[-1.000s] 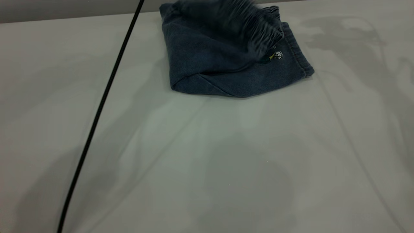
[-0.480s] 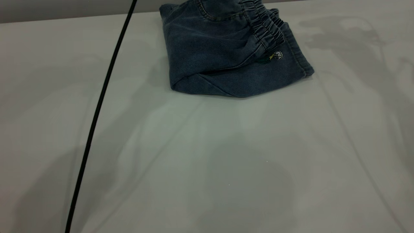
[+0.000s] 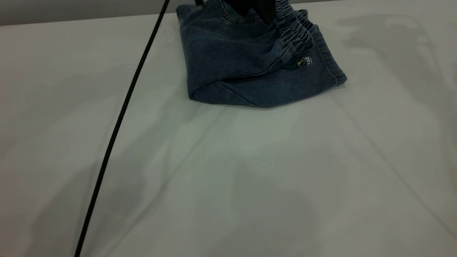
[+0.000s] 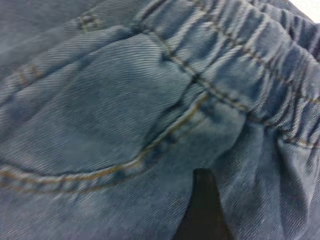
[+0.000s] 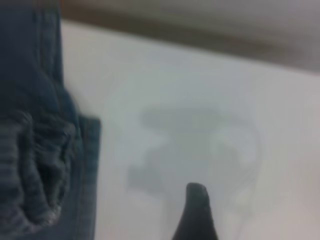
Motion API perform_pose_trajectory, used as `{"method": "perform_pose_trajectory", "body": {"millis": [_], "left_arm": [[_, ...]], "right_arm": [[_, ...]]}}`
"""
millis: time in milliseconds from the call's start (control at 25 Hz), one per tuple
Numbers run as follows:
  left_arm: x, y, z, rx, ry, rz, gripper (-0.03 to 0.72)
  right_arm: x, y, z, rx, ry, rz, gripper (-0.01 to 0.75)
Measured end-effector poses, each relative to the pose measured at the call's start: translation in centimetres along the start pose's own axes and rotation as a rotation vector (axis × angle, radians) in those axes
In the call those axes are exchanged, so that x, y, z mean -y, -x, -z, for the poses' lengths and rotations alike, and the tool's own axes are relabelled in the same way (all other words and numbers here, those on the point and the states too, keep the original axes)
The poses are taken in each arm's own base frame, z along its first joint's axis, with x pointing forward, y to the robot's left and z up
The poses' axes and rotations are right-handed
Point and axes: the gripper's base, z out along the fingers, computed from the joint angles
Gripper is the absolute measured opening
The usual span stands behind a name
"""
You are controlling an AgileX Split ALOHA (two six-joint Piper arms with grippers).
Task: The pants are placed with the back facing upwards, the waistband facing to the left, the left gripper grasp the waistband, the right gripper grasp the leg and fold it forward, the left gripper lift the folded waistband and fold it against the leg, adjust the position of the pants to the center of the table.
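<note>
Near field — bare table, crossed at 9 o'clock by a black cable. At 12 o'clock lie the pants, folded, waistband doubled over onto the leg. Farthest — the left gripper at the denim's far edge, the right gripper above bare table; neither grip can be told.

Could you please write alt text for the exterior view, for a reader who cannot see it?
Folded blue denim pants lie at the far edge of a white table, waistband on top. A dark claw hangs just above them; a black cable crosses the left side.
</note>
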Motion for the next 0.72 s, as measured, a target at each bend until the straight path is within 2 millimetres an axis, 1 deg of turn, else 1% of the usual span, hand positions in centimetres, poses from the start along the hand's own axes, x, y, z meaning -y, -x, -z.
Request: {"method": "perform_pose_trajectory", "body": {"millis": [40,120,240,280,360,560,640,720], "left_arm": [[0.2,-0.1,-0.5,0.0,0.002,-0.008,0.499],[0.0,-0.5,-1.6,-0.011,0.022,-0.039,0.499],[-0.8,-1.4,-2.9,-0.045,0.063,-0.069,0.499],[-0.9,-1.5,-3.2,-0.045,0.073,-0.068,0.499],[-1.0,-1.7,-3.7,-0.039,0.08,-0.05,0.499],[-1.1,-2.5,-5.1,-0.06,0.075,-0.044,0.499],[-1.1,-3.2,-5.6,-0.104,0.059,-0.041,0.499],[-0.9,-3.7,-5.6,-0.162,0.036,-0.038,0.499]], "right_arm": [[0.0,0.5,0.8,0.034,0.007,-0.006,0.477],[0.3,1.4,3.0,0.108,0.012,-0.016,0.477],[0.6,2.2,6.0,0.19,0.012,-0.017,0.477],[0.7,2.2,6.6,0.203,0.011,-0.017,0.477],[0.7,2.3,7.1,0.213,0.011,-0.019,0.477],[0.7,2.3,7.2,0.213,0.016,-0.021,0.477],[0.7,2.3,7.2,0.213,0.016,-0.021,0.477],[0.7,2.3,7.2,0.215,0.015,-0.021,0.477]]}}
